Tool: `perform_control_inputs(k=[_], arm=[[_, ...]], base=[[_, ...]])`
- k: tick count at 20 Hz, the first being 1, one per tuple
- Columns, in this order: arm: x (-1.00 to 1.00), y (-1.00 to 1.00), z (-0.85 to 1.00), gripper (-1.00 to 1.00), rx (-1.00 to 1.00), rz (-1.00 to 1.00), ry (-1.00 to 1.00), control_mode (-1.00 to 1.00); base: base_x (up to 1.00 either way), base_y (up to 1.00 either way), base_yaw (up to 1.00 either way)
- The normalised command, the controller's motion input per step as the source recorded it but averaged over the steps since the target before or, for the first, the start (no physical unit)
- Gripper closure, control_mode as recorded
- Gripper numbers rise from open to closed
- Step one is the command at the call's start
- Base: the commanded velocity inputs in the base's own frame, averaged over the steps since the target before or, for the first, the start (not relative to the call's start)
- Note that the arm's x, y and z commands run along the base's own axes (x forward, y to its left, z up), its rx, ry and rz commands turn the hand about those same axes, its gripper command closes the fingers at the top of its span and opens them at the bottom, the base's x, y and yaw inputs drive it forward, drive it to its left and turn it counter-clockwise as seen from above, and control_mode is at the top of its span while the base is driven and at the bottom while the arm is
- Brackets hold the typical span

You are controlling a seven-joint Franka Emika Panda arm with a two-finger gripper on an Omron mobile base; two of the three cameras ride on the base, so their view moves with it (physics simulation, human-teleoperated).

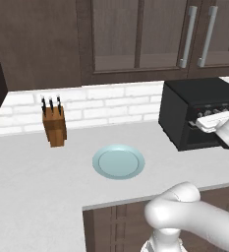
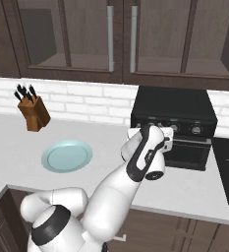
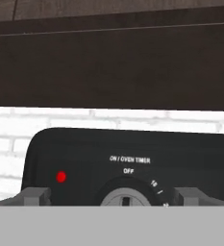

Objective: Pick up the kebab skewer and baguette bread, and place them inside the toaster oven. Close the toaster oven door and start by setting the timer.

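two finger tips [image 3: 35,196] stood wide apart at the bottom of the hand view, one on each side of the timer knob [image 3: 126,198], so the jaws were spread and pinched nothing. the gripper [image 3: 113,197] sat right up against the front of the toaster oven [image 2: 174,110], level with its row of knobs, with a red light [image 3: 60,177] lit beside the dial and the pointer near "off". the plate [image 1: 118,162] on the counter [image 1: 37,177] lay bare, with no skewer or bread showing on the counter, and the toaster oven door [image 2: 187,152] looked shut, so i judged the timer step was in hand. next the fingers would need to close on the knob and turn it off the "off" mark.
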Motion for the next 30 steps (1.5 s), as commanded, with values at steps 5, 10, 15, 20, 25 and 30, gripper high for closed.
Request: perform_control_inputs(k=[5,10,15,20,25,30], arm=[[0.00,-0.26,-0.07,-1.00,0.00,0.00,0.00,-1.00],[0.00,-0.24,-0.01,-1.00,0.00,0.00,0.00,-1.00],[0.00,-0.02,-0.01,-1.00,0.00,0.00,0.00,-1.00],[0.00,0.02,0.00,-1.00,0.00,0.00,0.00,-1.00],[0.00,0.14,0.00,-1.00,0.00,-0.02,0.00,-1.00],[-0.01,0.06,0.00,-1.00,0.00,-0.03,0.00,-1.00]], base=[[0.00,0.00,0.00],[0.00,0.00,0.00],[0.00,0.00,0.00],[0.00,0.00,0.00],[0.00,0.00,0.00],[0.00,0.00,0.00]])
